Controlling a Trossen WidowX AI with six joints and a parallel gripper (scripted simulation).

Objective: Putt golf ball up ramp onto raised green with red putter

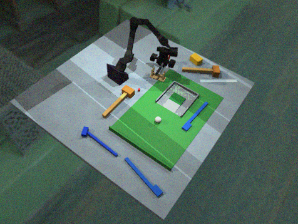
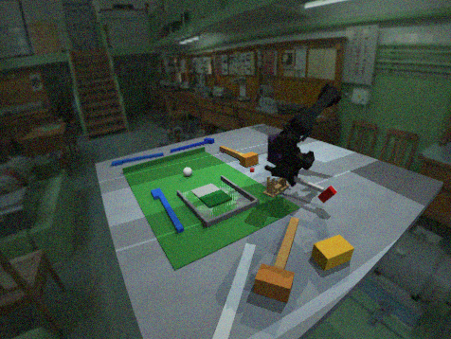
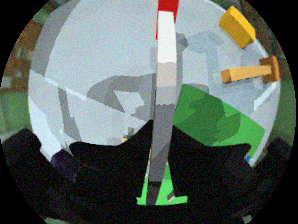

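Observation:
My gripper [image 1: 161, 65] [image 2: 290, 178] [image 3: 157, 123] is shut on the pale grey shaft of the red putter [image 2: 327, 193] [image 3: 165, 75]. It holds the putter just above the small wooden stand [image 1: 158, 78] [image 2: 277, 189]. The red head points away from the green mat [image 1: 138, 116] [image 2: 156, 177]; in the top view the arm mostly hides it. The white golf ball [image 1: 158, 119] [image 2: 188, 171] rests on the mat. The dark green square [image 1: 177, 98] [image 2: 216, 198] and a pale panel [image 1: 170, 106] [image 2: 207, 190] lie inside a grey wall [image 1: 190, 106] [image 2: 232, 216], open toward the ball.
Orange mallets [image 1: 115, 104] [image 1: 200, 71] lie left and right of the stand. A yellow block [image 1: 196, 59] [image 2: 333, 252] and a white bar [image 1: 218, 81] are near the right mallet. Blue clubs [image 1: 101, 144] [image 1: 141, 175] lie beyond the mat; another [image 1: 197, 115] lies on it. A red cube [image 1: 139, 89] is small.

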